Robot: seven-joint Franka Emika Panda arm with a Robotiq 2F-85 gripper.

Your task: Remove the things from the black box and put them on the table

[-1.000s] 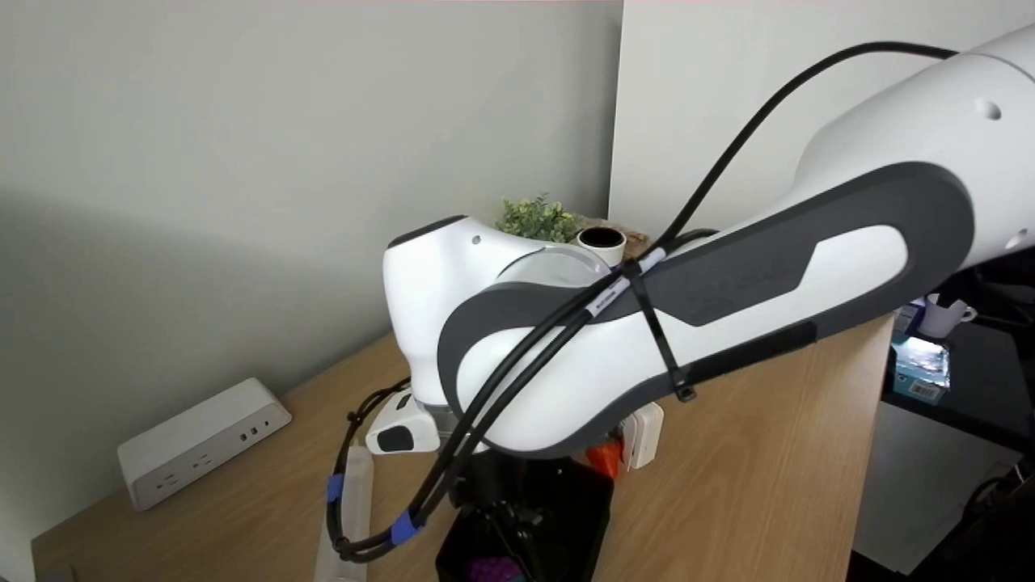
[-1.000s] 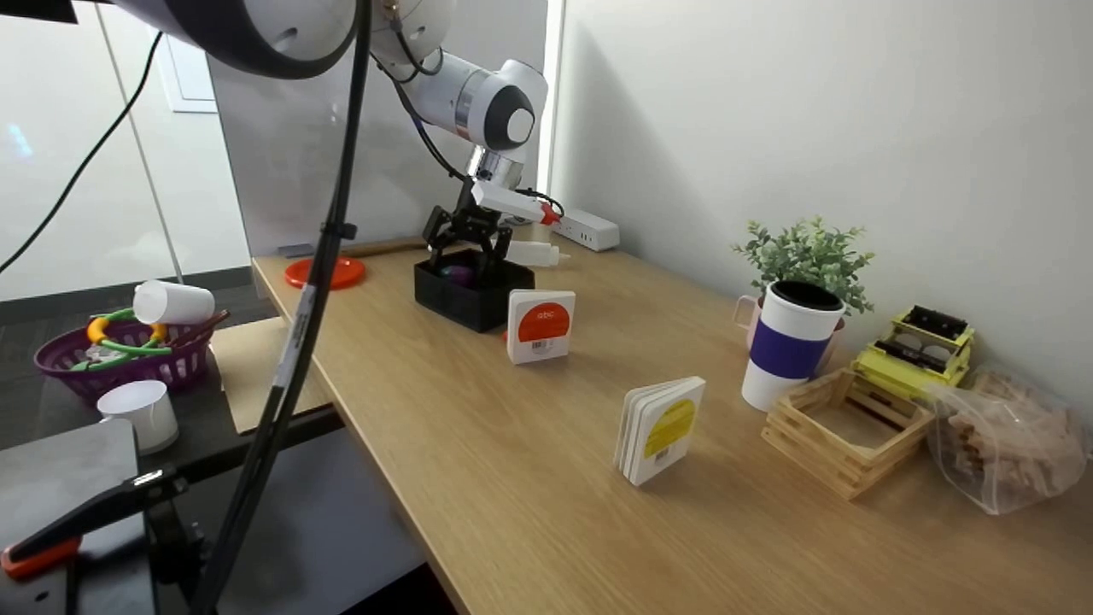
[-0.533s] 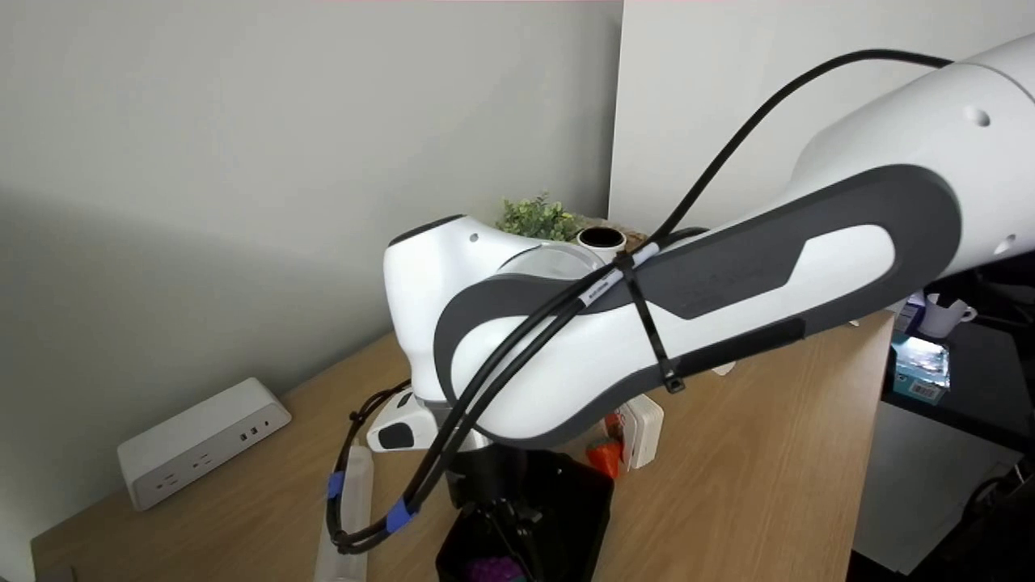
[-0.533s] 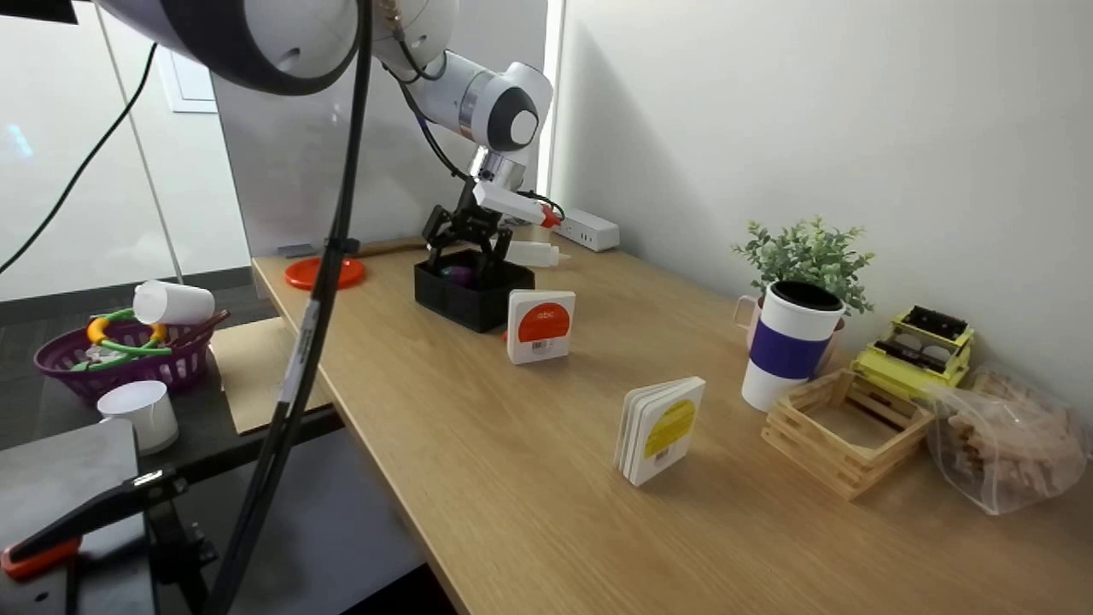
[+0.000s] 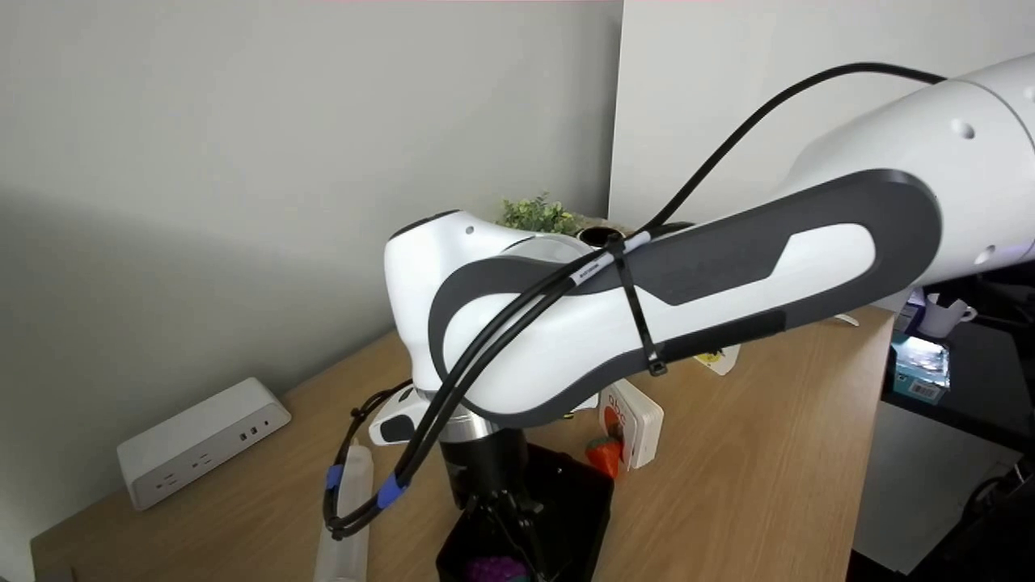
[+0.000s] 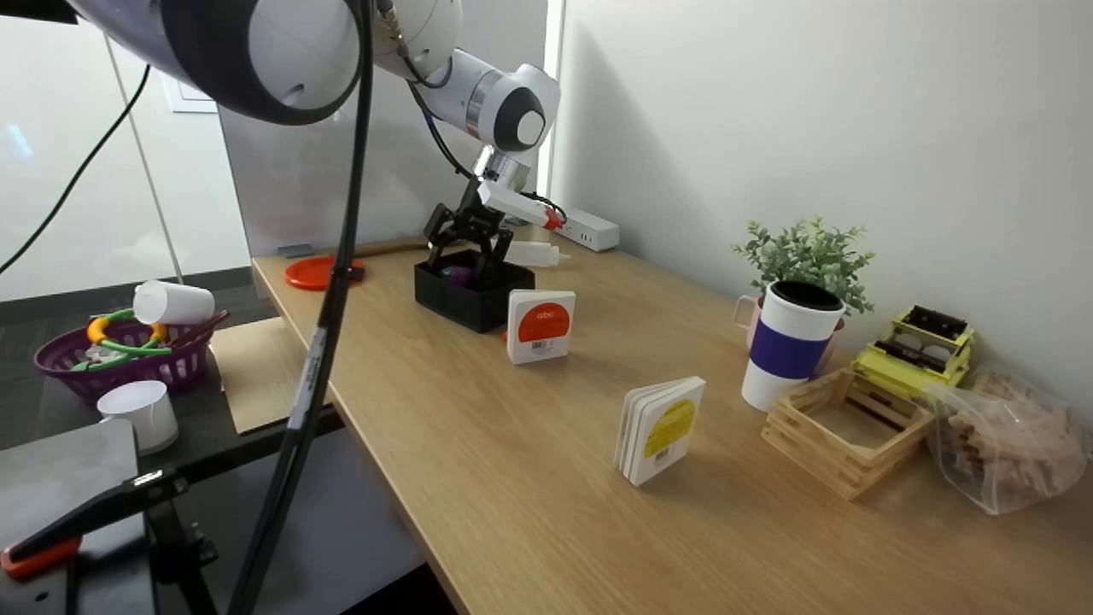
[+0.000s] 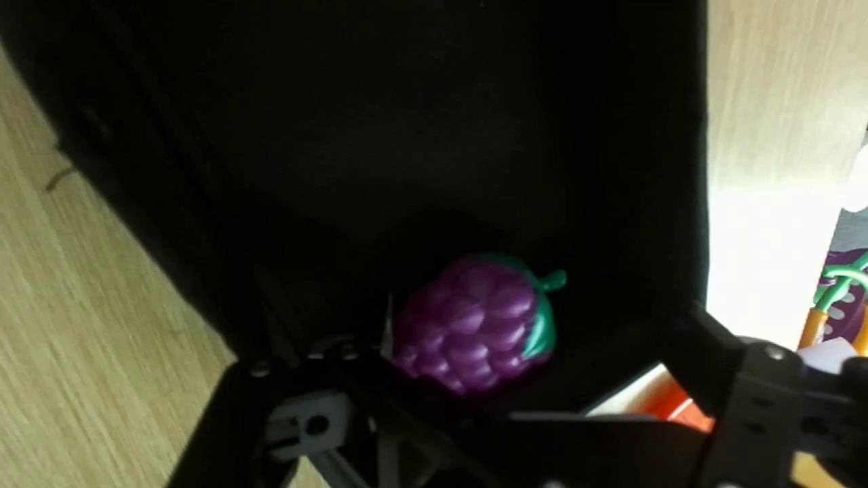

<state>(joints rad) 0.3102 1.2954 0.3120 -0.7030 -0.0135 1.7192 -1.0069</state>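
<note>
The black box (image 5: 596,517) sits on the wooden table (image 6: 512,444); it also shows in an exterior view (image 6: 452,301) and fills much of the wrist view (image 7: 407,102). A purple toy fruit (image 7: 468,325) with a green leaf and stem lies inside the box; it shows in both exterior views (image 5: 492,569) (image 6: 458,274). My gripper (image 6: 464,256) points down into the box with its fingers spread apart. In the wrist view the fruit lies close to the left finger, and touching cannot be told. A red-orange item (image 5: 603,457) stands on the table beside the box.
A white book with a red mark (image 6: 541,327) stands close to the box. A yellow-marked book (image 6: 662,431), a tumbler (image 6: 790,346) and a wooden crate (image 6: 845,436) stand farther along. A red plate (image 6: 312,272), a clear bottle (image 5: 346,509) and a white power strip (image 5: 202,443) are near the box.
The arm's forearm and elbow have dropped and shifted, uncovering more of the red-marked book and the red-orange item. The gripper stays in the box with little movement. The purple fruit has not moved.
</note>
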